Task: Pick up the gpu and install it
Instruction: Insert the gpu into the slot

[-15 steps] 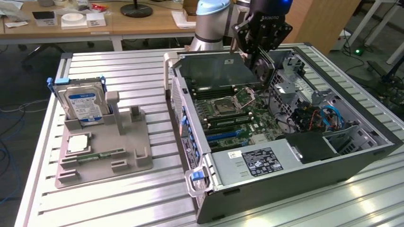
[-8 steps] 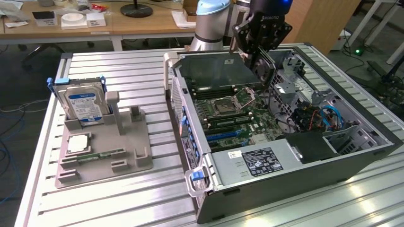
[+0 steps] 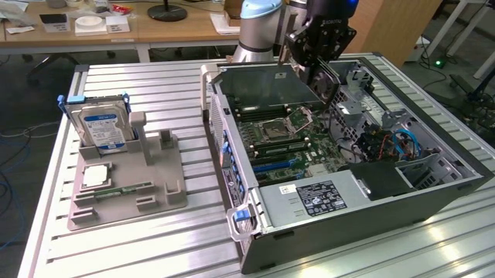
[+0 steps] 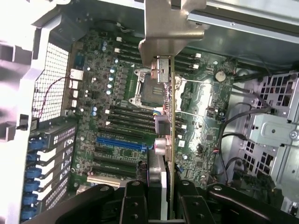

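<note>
The gpu (image 3: pixel 267 87) is a thin flat card held up over the far end of the open computer case (image 3: pixel 433 191), its broad face towards the exterior view's left. My gripper (image 3: pixel 321 72) is shut on its edge at the exterior view's right. In the wrist view the gpu (image 4: pixel 171 130) shows edge-on, with its metal bracket (image 4: pixel 163 32) at the far end, above the motherboard (image 4: pixel 103 93). My gripper (image 4: pixel 161 207) clamps the card between its two black fingers (image 4: pixel 133 203). The card hangs above the board, clear of the blue slot (image 4: pixel 119 142) and the black slots beside it.
A grey holder tray (image 3: pixel 162 185) stands on the slatted table at the exterior view's left. It carries a blue-labelled hard drive (image 3: pixel 101 124), a processor chip (image 3: pixel 94 175) and a green memory stick (image 3: pixel 120 190). Inside the case are a power supply (image 3: pixel 321 197) and blue cables (image 3: pixel 402 145).
</note>
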Robot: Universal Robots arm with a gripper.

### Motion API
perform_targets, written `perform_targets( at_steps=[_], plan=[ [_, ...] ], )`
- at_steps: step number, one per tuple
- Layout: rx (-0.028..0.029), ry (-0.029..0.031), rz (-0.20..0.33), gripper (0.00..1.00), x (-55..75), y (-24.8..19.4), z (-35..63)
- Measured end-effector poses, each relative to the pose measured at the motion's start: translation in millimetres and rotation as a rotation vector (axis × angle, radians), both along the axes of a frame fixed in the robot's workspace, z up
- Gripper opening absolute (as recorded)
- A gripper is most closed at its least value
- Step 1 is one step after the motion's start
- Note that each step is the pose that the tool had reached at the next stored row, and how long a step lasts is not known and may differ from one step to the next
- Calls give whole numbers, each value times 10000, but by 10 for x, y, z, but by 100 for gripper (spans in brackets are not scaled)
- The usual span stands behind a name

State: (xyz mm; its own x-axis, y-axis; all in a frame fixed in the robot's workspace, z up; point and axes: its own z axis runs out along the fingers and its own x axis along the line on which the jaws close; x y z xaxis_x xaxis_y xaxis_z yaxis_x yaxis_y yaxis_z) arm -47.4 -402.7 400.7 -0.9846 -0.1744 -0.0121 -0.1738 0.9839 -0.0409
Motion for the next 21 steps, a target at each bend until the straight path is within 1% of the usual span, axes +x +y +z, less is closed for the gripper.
perform_targets(
  at_steps=[11,21],
  plan=[
    [0,0,888,28,-2,-4,0],
    [0,0,1484,28,-7,-13,0]
  ],
)
